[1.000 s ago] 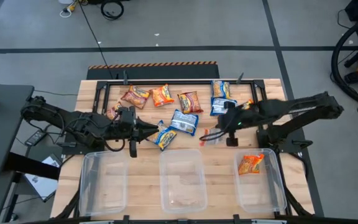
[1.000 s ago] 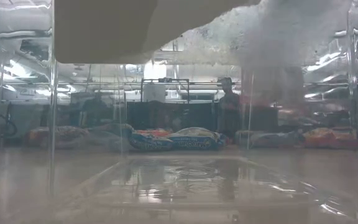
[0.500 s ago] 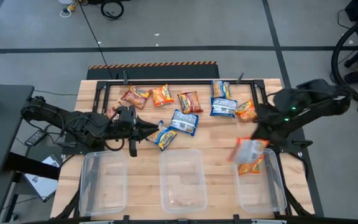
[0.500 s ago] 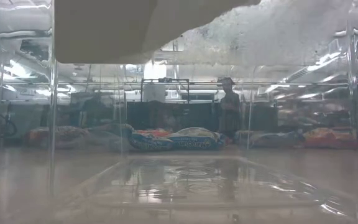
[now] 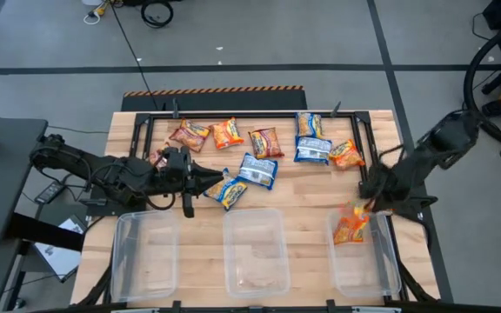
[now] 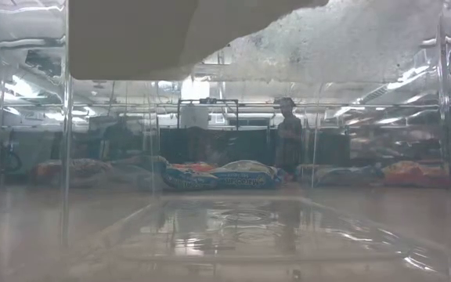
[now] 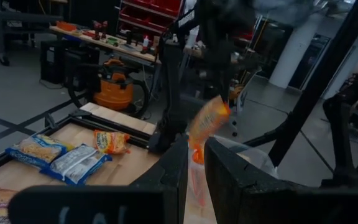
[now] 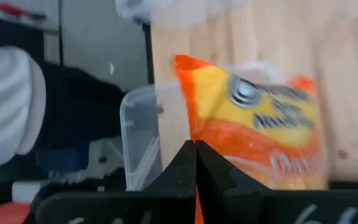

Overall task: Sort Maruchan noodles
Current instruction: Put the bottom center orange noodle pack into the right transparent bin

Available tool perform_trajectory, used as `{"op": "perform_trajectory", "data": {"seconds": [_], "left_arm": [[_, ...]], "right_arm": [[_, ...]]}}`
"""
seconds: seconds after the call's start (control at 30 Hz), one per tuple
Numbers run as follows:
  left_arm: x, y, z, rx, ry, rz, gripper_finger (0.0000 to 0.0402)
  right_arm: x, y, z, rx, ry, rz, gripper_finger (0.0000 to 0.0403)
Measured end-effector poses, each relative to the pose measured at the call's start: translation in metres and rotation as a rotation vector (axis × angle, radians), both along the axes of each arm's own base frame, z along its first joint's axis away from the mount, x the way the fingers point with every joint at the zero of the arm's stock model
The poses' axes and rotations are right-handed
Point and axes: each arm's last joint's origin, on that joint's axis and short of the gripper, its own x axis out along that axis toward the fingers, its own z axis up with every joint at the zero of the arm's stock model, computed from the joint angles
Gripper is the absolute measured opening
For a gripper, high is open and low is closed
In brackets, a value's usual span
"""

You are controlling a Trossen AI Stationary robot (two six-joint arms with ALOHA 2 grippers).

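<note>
Right gripper (image 5: 365,202) pinches an orange packet (image 5: 352,212) by its corner above the right bin (image 5: 388,265); dangling loosely, it could catch the rim below and spill out.

Packets (image 5: 264,142) behind three bins (image 5: 255,252); one packet (image 5: 349,230) in rightmost.

workshop | concrete floor (image 5: 259,35); parts shelving (image 7: 151,12); shop vacuum (image 7: 114,90)

Two dark, jointed arms, left arm (image 5: 103,174) and right arm (image 5: 424,156), each ending in black wedge-shaped fingers (image 8: 213,171)
</note>
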Motion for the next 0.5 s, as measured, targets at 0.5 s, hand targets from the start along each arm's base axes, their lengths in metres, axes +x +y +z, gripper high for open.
{"op": "perform_trajectory", "data": {"seconds": [0.5], "left_arm": [[0.001, -0.001, 0.0, -0.008, -0.001, -0.004, 0.0057]], "right_arm": [[0.012, 0.053, -0.089, 0.022, 0.101, -0.033, 0.0003]]}}
